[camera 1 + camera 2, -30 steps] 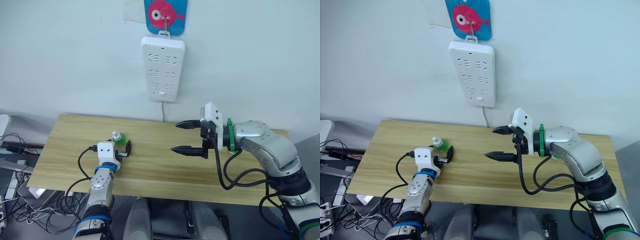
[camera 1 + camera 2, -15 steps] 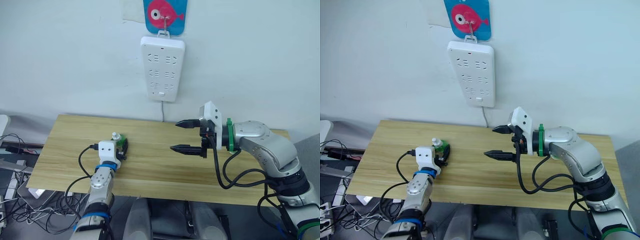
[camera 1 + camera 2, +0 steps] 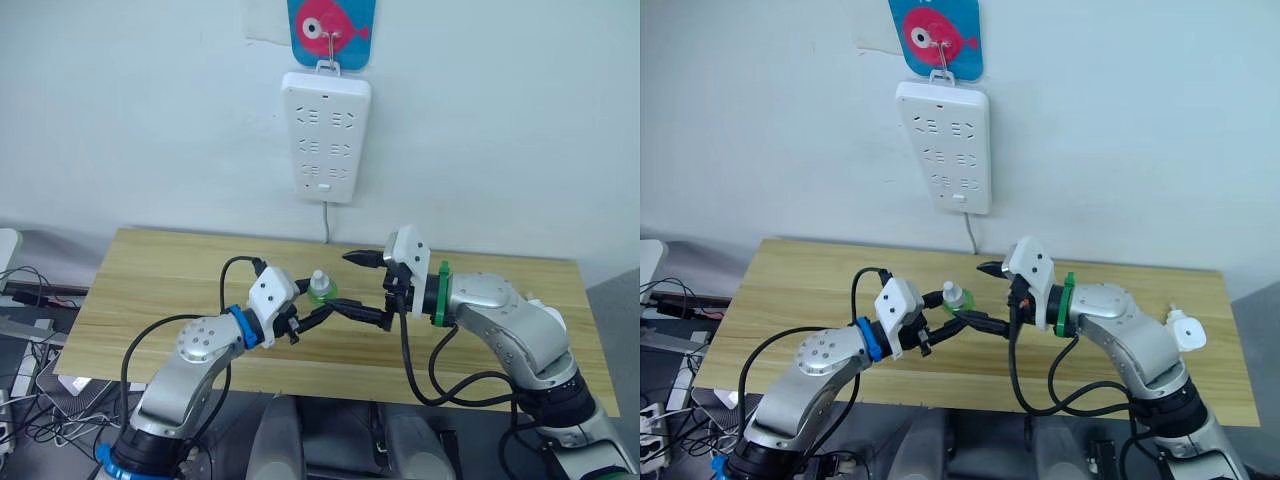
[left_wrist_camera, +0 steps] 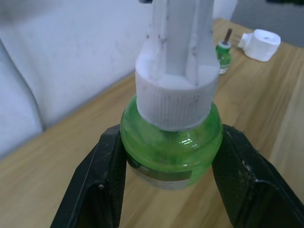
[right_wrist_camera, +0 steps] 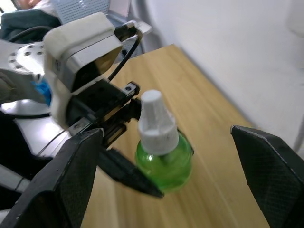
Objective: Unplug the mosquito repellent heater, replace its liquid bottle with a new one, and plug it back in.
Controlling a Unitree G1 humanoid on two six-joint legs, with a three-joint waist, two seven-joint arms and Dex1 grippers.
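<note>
Holding the new one point(image 3: 320, 291) upright mid-table, left pincer point(image 3: 308, 318) clenched on its green body, cap presented to the right pincer point(image 3: 362, 285) (spread wide around it), likely for uncapping.

New bottle point(image 4: 171, 142): cap top cut off by upper edge in left wrist view; lower edge visible between left gripper point(image 4: 171, 190) fingers point(image 4: 102, 185). Far off on the surface point(image 4: 57, 156), capless bottle point(image 4: 222, 50) w/ dark wick is blurred, too small for detail; heater point(image 4: 260, 43) beside it equally soft, prongs can't be made out. Right wrist view: right gripper's fingers point(image 5: 71, 175) cut off at bottom and side edges.
</note>
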